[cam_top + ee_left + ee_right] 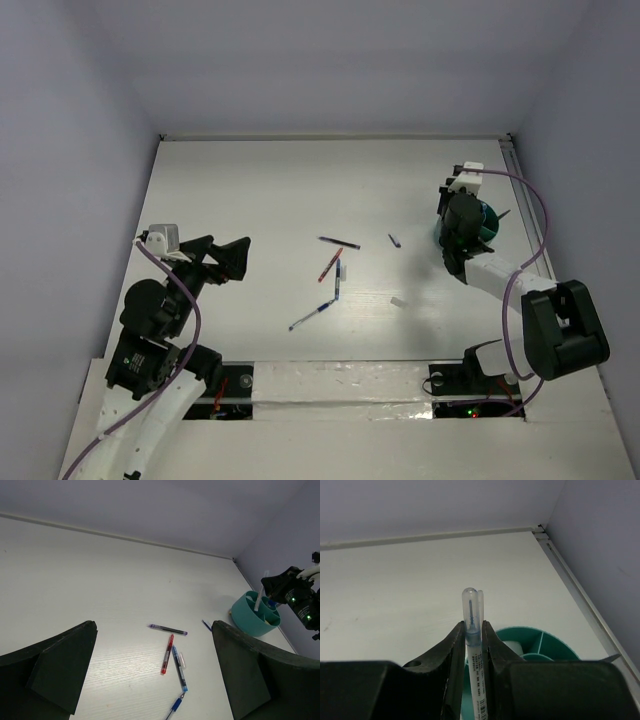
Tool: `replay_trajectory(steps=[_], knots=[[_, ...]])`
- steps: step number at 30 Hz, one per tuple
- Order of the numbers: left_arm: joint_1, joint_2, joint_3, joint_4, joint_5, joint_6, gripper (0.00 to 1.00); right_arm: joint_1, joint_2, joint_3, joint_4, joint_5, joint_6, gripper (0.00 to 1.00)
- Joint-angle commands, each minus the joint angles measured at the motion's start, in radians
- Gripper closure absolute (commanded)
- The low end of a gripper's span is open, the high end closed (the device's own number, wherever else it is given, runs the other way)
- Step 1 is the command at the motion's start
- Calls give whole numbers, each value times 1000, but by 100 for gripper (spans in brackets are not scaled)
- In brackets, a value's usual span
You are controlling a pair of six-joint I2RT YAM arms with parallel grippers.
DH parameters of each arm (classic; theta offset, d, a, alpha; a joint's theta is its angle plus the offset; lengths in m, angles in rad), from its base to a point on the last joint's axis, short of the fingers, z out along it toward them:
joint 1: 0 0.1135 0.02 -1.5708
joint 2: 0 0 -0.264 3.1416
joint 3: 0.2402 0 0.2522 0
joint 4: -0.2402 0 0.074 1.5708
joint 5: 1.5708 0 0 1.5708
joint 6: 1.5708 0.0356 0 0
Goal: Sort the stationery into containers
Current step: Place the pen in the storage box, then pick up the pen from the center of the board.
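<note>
Stationery sorting, mid-task: my right gripper (pixel 473 626) is clenched on a clear pen (pixel 471 605), pinching its barrel between matte black fingers (pixel 451 650) directly above the teal tub (pixel 555 639). My right arm rises from its base at five o'clock, bends at a bulky black joint and stretches toward the table's three o'clock edge, wrist over the tub.

The pen stands nearly upright. It is a see-through plastic tube with a rounded tip, a thin blue core and small print on a white label lower down. Its lower end shows below my fingers, but I cannot tell whether it touches the tub. The tub is round, smooth plastic, split inside by thin dividers.

My left arm crouches at nine o'clock, forearm raised. Its left gripper (pixel 230 243) is released, with wedge-shaped black fingers spread wide, aimed toward three o'clock and holding nothing.

On the white, faintly grained table (pixel 250 180), a dark pen (pixel 339 241), a red pen (pixel 330 264) and a blue pen (pixel 338 282) lie loosely fanned at centre, all slim. A second blue pen (pixel 312 315) lies at seven o'clock of them. A tiny dark cap (pixel 394 240) rests at two o'clock of the group and a small white eraser (pixel 399 301) at four o'clock.
</note>
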Motion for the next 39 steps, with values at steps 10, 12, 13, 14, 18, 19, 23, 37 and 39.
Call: replay_trajectory(steps=[10,12,13,14,18,19,23,37,39], knots=[[-15,-17,-2,38,-6,7,1,0,-57,-27,13,36,-6,85],[-15,-17,-2,37,-6,7,1,0,-64,-30,-2,45,8,68],[-15,-17,-2,38,-6,7,1,0,-62,-25,-7,56,8,66],[-15,-17,-2,38,-5,7,1,0,-60,-22,-19,74,8,61],[-15,-17,-4,38,-6,7,1,0,-82,-24,-31,74,20,48],[-15,-19,-2,38,-6,7,1,0,-87,-22,-36,68,26,45],[-15,-12,-2,37,-13,7,1,0,-126,10,-129,-16,80,45],[45,66,-1,35,-8,7,1,401,122,360,-636,-630,194,59],[57,83,-2,38,3,7,1,413,171,430,-671,-654,169,54]])
